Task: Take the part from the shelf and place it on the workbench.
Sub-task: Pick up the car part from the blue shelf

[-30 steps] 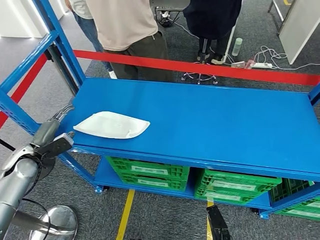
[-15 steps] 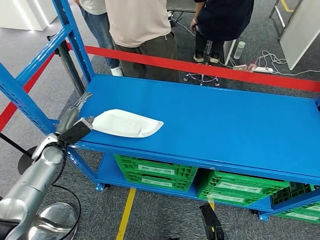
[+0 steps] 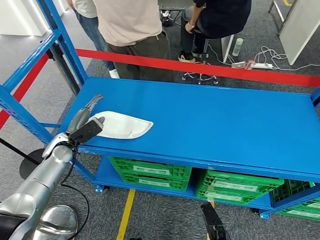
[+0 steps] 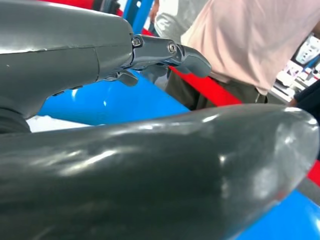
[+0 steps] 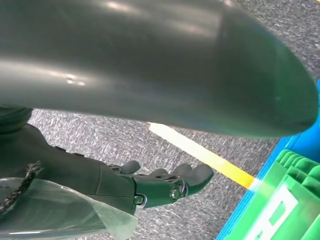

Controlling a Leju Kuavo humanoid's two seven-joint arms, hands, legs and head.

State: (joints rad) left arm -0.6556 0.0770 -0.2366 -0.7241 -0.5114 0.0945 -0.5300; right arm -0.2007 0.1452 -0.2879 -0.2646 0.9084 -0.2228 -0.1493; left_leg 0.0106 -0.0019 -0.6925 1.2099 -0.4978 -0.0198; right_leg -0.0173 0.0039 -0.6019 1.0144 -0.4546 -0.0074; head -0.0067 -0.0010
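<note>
The flat white part, a thin moulded tray-like piece with one rounded end and one pointed end [image 3: 122, 125], lay on the top board of the blue metal shelf [image 3: 226, 125], close to the front edge and toward the shelf's left end, with its rounded end nearest the robot. The left hand [image 3: 86, 121] reached in over that rounded end with its fingers [image 3: 93, 102] spread and apart, the thick thumb low at the part's near rim and the darker fingers stretched out above the board; nothing was clasped in it, and whether the thumb touched the rim could not be told from the head view. In the left wrist view the left hand's thumb and one dark finger stood well separated, with blue board and a sliver of white between them. The right hand [image 5: 162, 187] hung low beside the shelf over grey carpet and a yellow floor line [image 5: 203, 157], its fingers loosely extended and holding nothing. Judging by its thin profile and pale, matte look, the part was probably light and somewhat flexible, likely a formed plastic or foam shell, so it might bow or slip if pinched only at one tip. The sensible hold seemed to be the rounded near end, thumb under the raised rim and fingers on top, sliding it slightly past the shelf edge if the lip sat too flush. Green plastic crates [image 3: 149, 172] filled the lower level, and people stood behind a red barrier tape [image 3: 211, 67].
</note>
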